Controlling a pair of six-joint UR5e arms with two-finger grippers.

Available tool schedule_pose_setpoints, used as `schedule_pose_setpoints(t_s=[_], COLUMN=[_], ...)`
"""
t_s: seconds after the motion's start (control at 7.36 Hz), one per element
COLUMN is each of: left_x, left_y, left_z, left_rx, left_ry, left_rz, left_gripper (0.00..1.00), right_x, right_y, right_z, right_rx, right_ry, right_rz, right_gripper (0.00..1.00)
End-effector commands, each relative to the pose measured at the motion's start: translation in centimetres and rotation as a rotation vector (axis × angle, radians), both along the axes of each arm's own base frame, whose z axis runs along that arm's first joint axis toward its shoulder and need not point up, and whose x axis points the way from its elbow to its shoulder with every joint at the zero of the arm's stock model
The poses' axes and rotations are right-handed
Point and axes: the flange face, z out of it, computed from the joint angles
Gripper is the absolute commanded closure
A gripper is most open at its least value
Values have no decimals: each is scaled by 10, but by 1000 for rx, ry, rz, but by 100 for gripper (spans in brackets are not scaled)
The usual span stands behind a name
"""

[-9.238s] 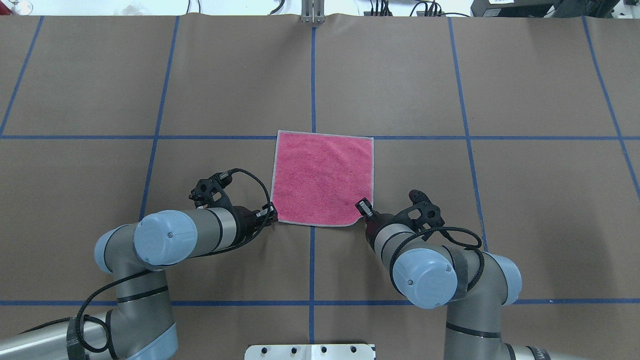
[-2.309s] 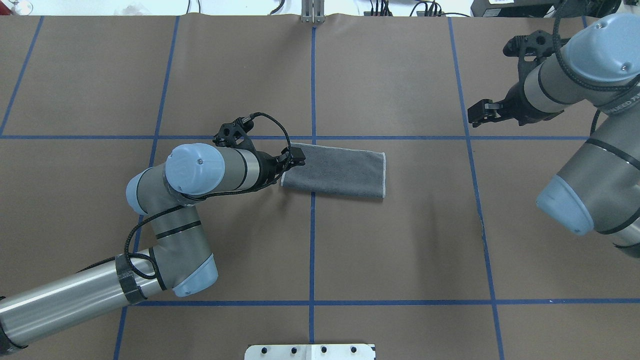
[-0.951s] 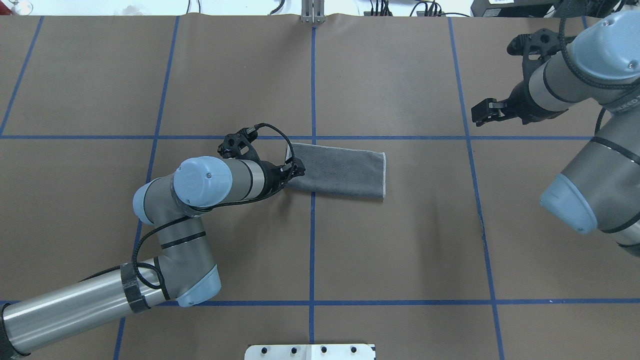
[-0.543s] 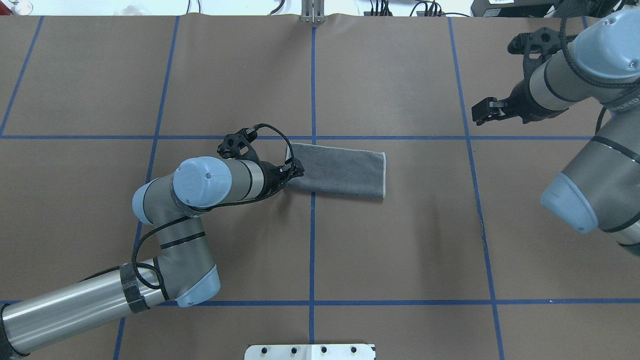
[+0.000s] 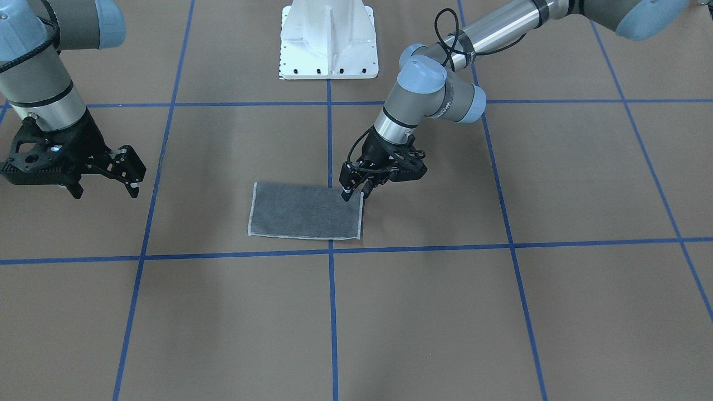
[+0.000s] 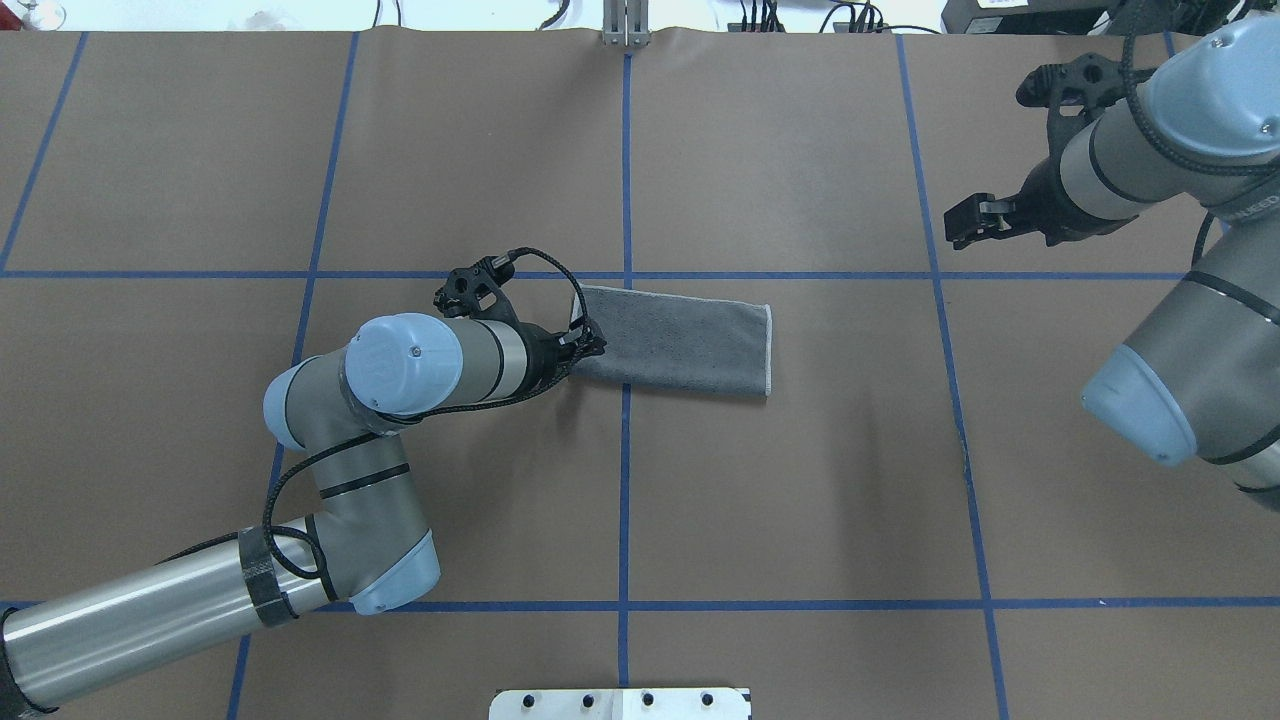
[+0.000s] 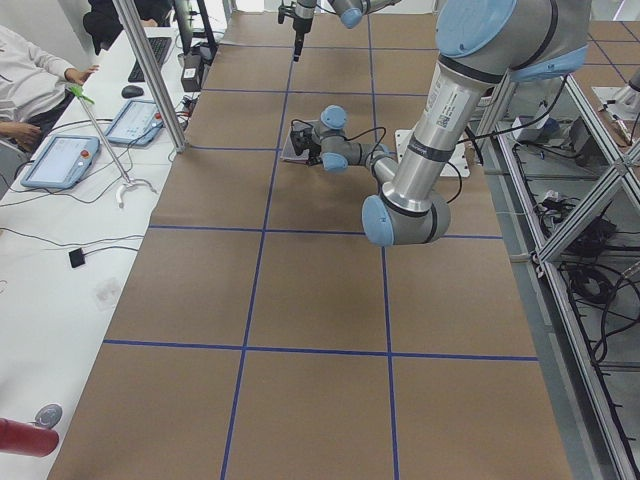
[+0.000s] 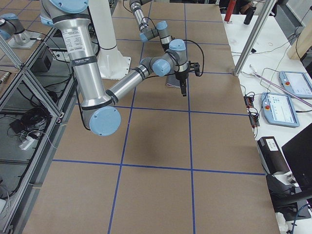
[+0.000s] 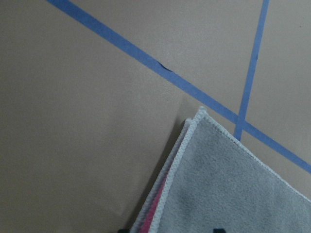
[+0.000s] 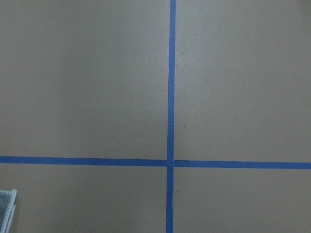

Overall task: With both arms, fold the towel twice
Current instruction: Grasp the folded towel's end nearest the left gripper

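1. The table (image 6: 800,500) is papered brown and crossed by blue tape lines.
2. The towel (image 6: 690,340) is laid near the table's middle, well away from its edges. It is folded once, grey outward, and a pink sliver is glimpsed between its layers.
3. The right gripper (image 5: 129,174) is held spread and empty, well apart from the towel.
4. The left gripper (image 5: 355,193) is set narrowly parted astride the towel's short edge, with one finger touching the cloth.

Fuzzy terry cloth towel (image 5: 303,211) lies on matt brown paper (image 5: 223,312).
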Motion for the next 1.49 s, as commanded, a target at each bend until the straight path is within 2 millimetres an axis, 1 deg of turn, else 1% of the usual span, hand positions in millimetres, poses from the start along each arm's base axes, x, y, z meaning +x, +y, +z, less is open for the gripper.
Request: schedule_pose_setpoints(t_s=[0.0, 0.27, 0.54, 0.95, 1.22, 1.36], left_x=[0, 0, -3, -4, -4, -4], left_y=[0, 0, 2, 2, 3, 3], left_z=[0, 1, 9, 11, 9, 8], left_rx=[1, 1, -4, -4, -2, -1], left_ry=[-1, -2, -10, -14, -10, -8], left_rz=[1, 1, 2, 3, 4, 4], left_gripper=[65, 66, 66, 66, 76, 87], right_x=[-1, 0, 0, 0, 1, 1], right_y=[0, 0, 0, 0, 0, 0], right_z=[1, 1, 1, 2, 2, 2], right_rx=[-1, -2, -2, 0, -1, -1], right_ry=[1, 2, 2, 4, 6, 6], right_rz=[-1, -1, 1, 3, 4, 4], right_gripper=[0, 0, 0, 0, 0, 0])
